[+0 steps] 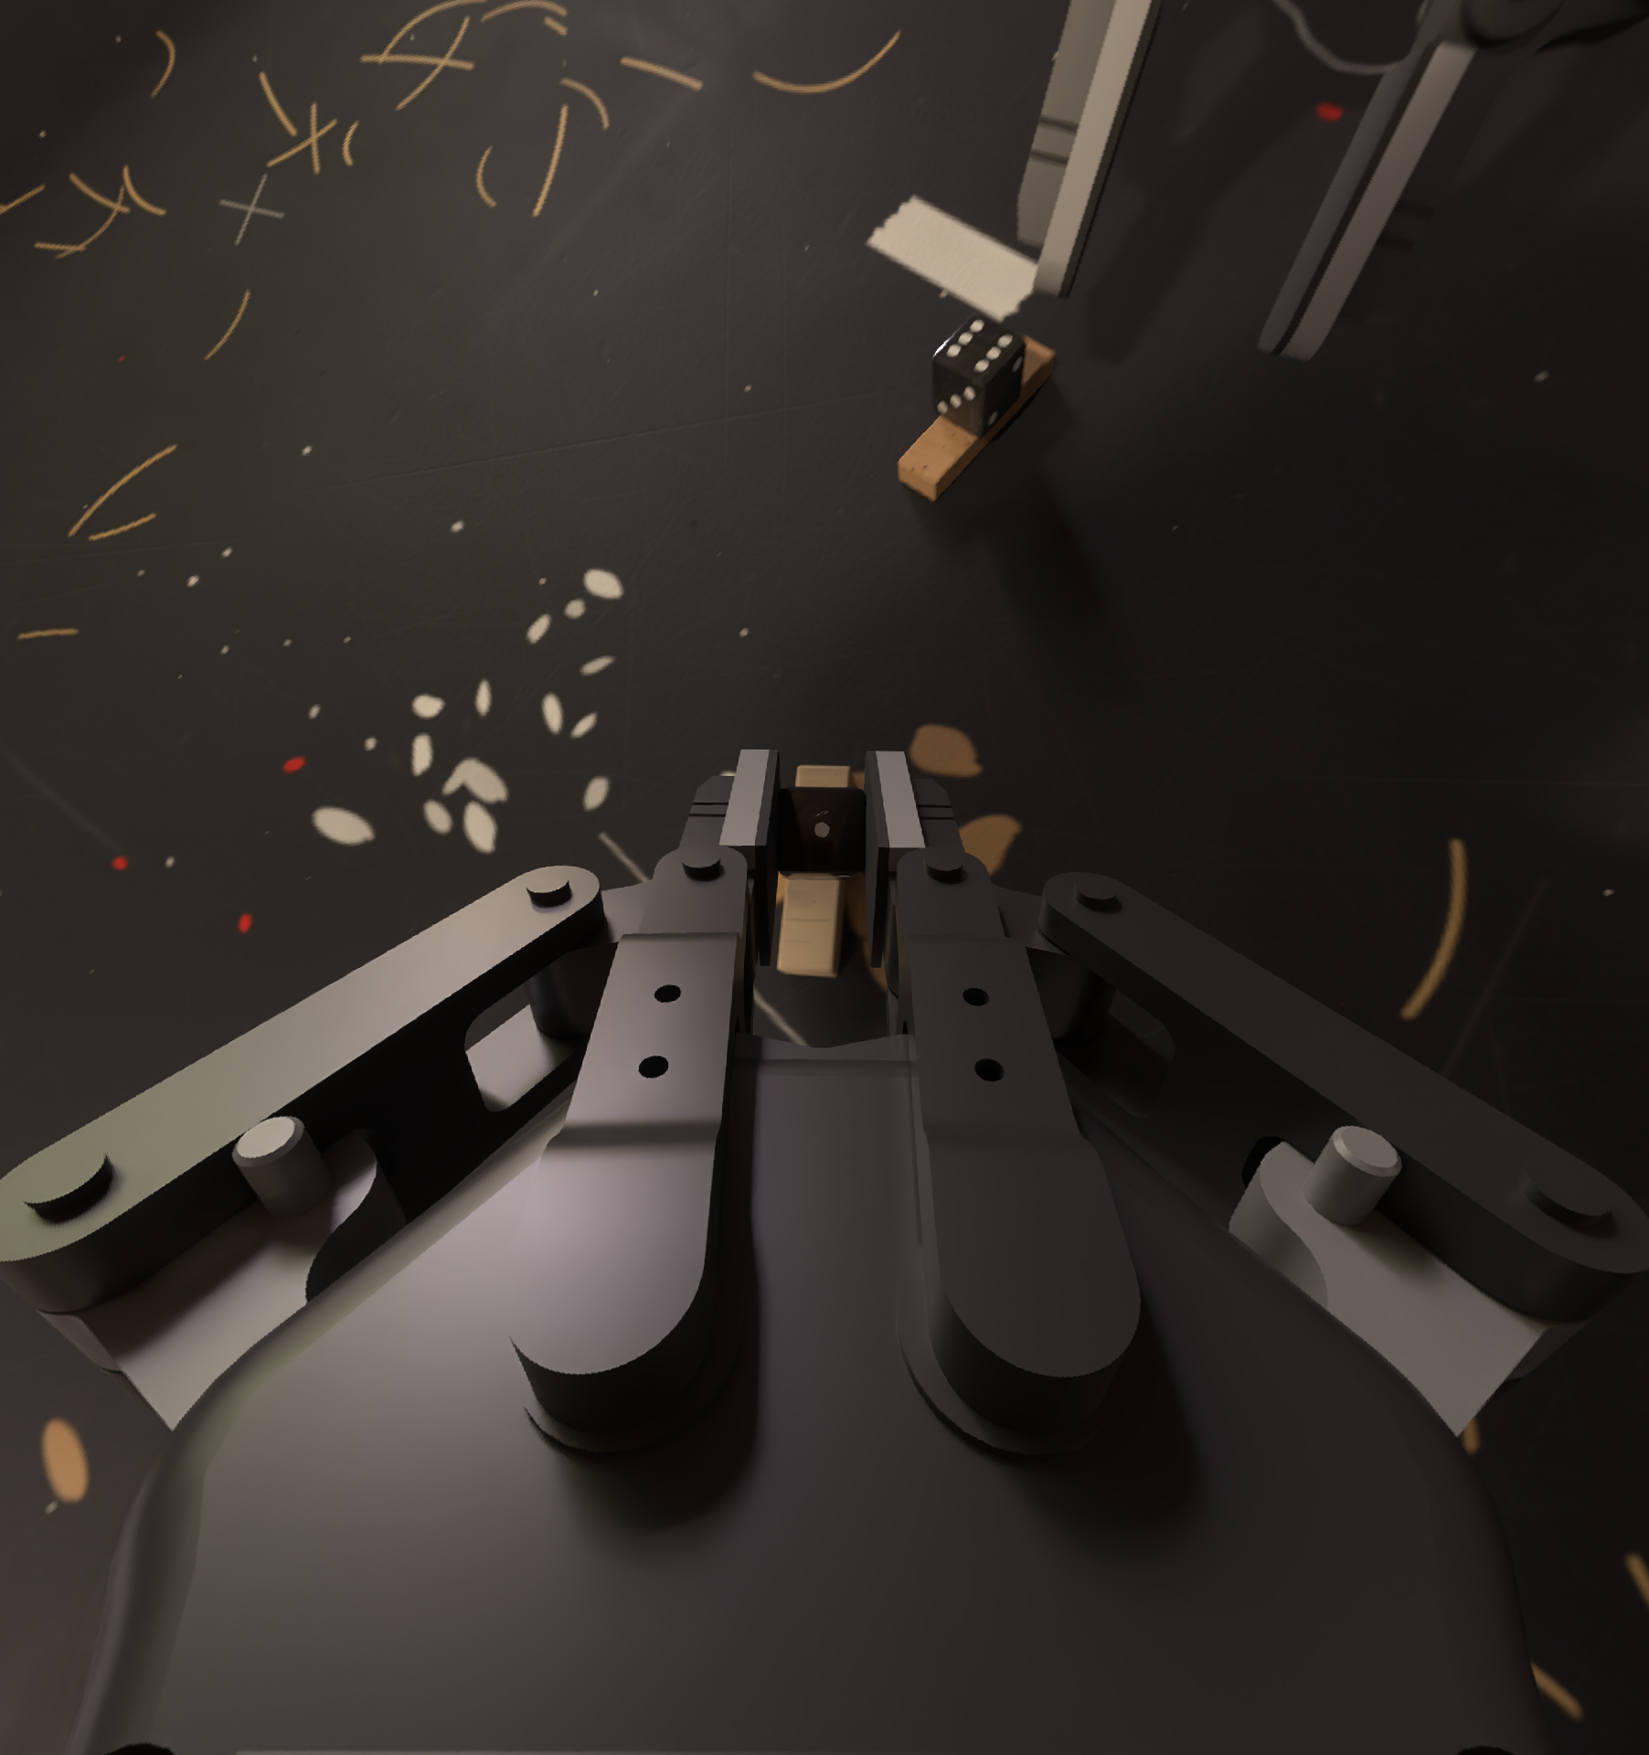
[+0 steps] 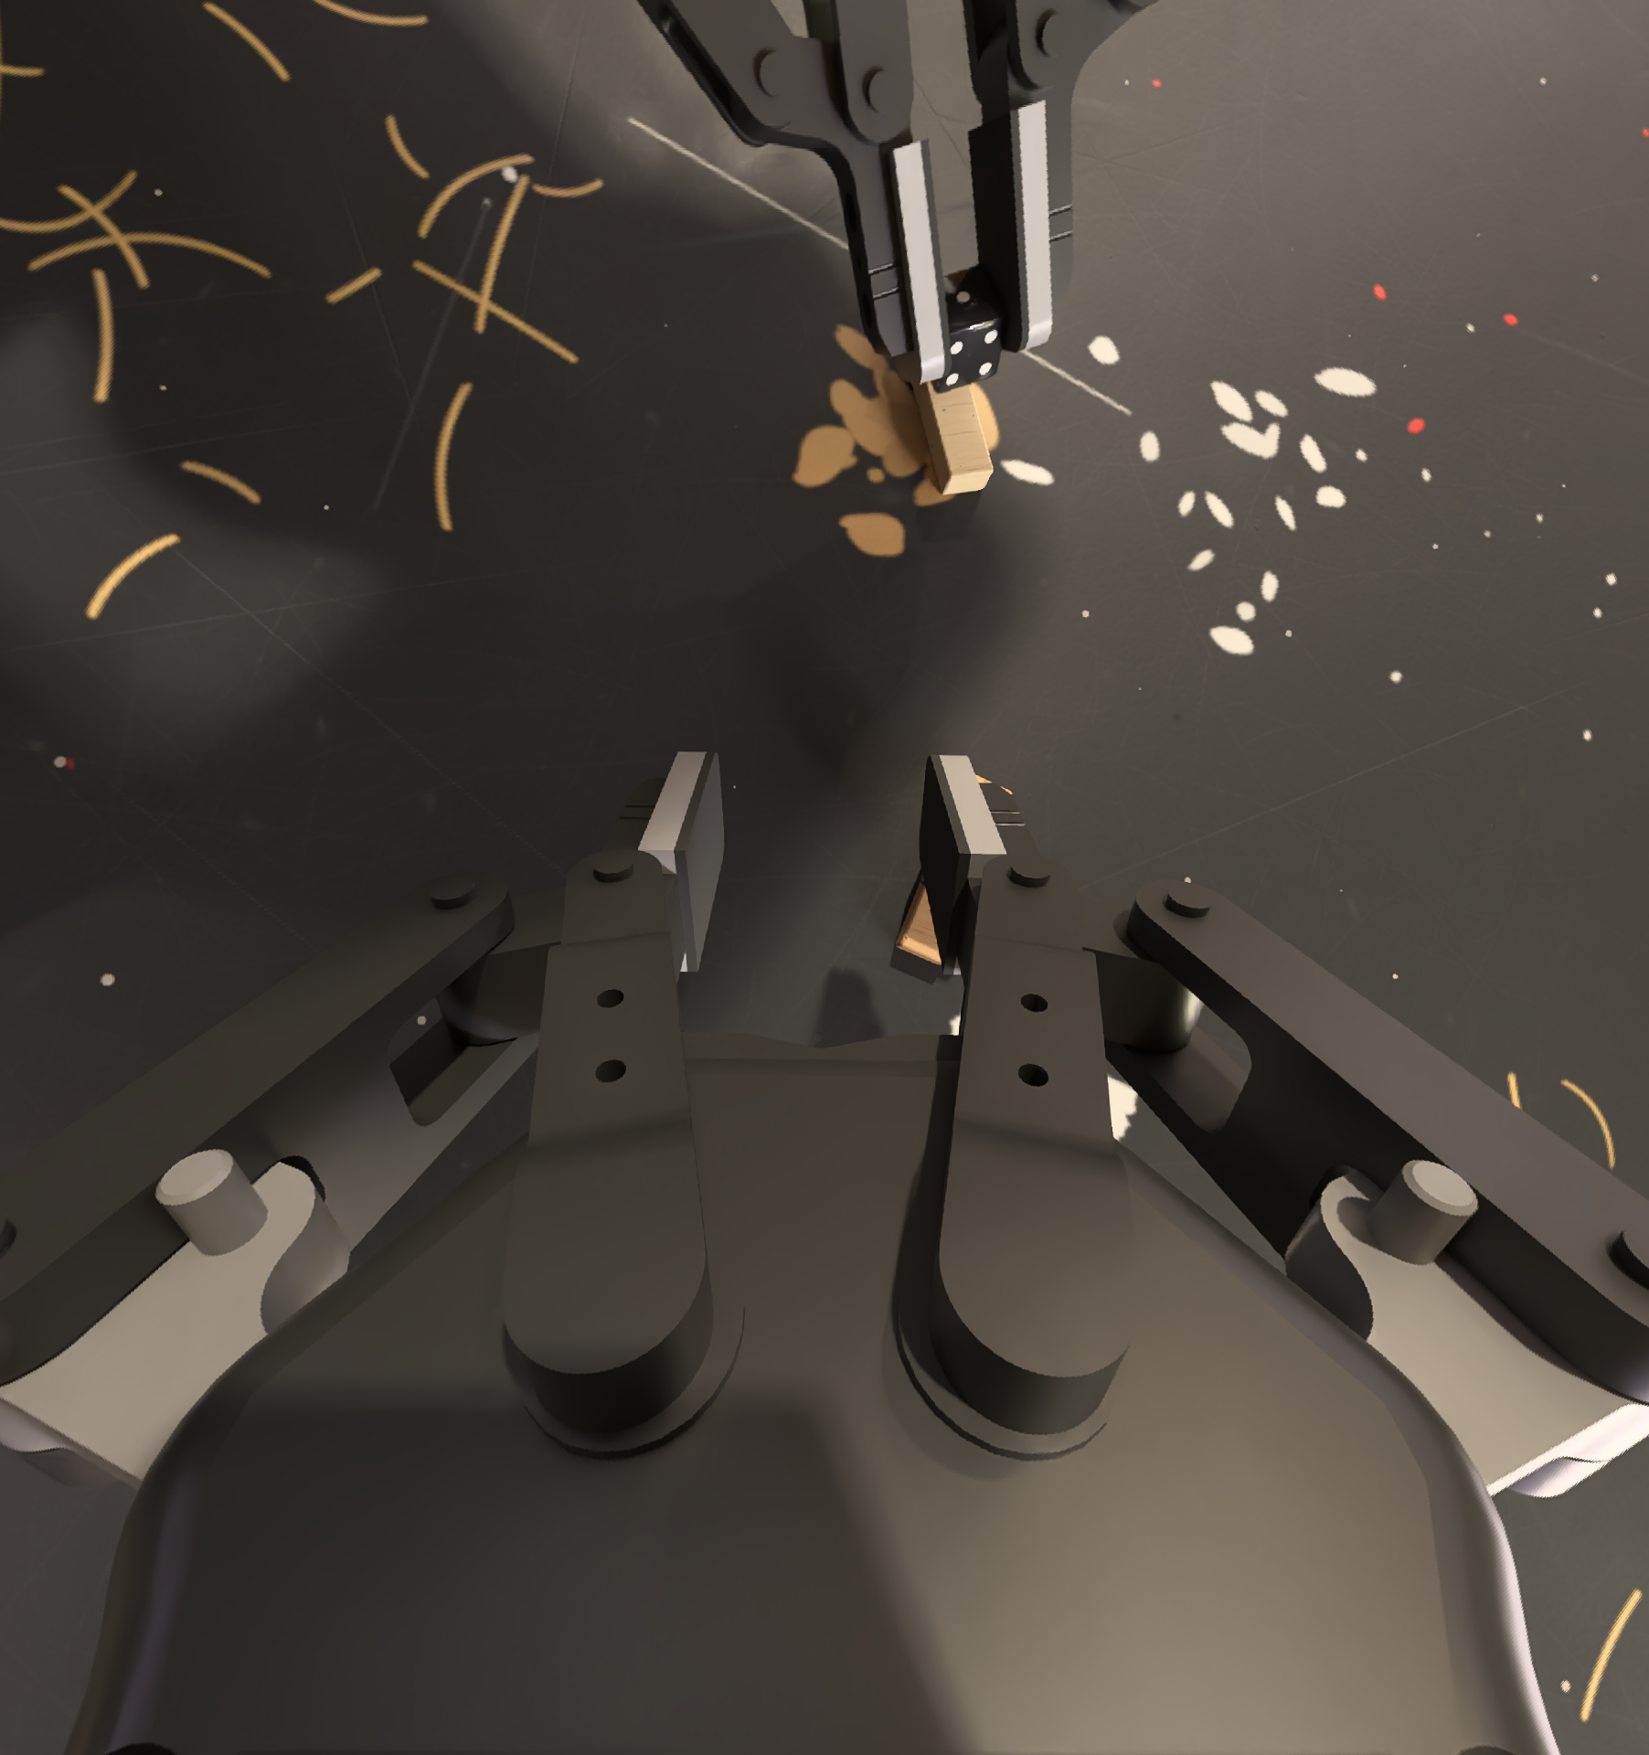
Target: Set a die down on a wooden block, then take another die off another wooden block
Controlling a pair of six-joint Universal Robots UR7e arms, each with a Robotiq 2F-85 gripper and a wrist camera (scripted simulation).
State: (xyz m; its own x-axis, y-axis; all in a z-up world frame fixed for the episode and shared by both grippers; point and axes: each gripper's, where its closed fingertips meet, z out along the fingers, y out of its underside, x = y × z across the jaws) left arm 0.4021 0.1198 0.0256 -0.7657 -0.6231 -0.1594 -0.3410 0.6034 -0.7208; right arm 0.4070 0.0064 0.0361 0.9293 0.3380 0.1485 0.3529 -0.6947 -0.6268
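My left gripper (image 1: 821, 807) is shut on a black die (image 1: 821, 828) with white pips. It holds the die over the far part of a pale wooden block (image 1: 806, 926); I cannot tell whether they touch. The right wrist view shows this gripper (image 2: 977, 353), die (image 2: 971, 347) and block (image 2: 958, 442) from the front. A second black die (image 1: 977, 366) sits on a darker wooden block (image 1: 935, 461) at the upper right. My right gripper (image 1: 1172, 309) hangs open just beyond it. In its own view my right gripper (image 2: 821, 836) is open and empty, with a sliver of that block (image 2: 918, 935) beside its right finger.
The dark tabletop (image 1: 612, 427) bears tan scratches, white flecks and red dots. A strip of white tape (image 1: 954, 252) lies by the right gripper's finger. Tan blotches (image 2: 859, 446) lie around the pale block.
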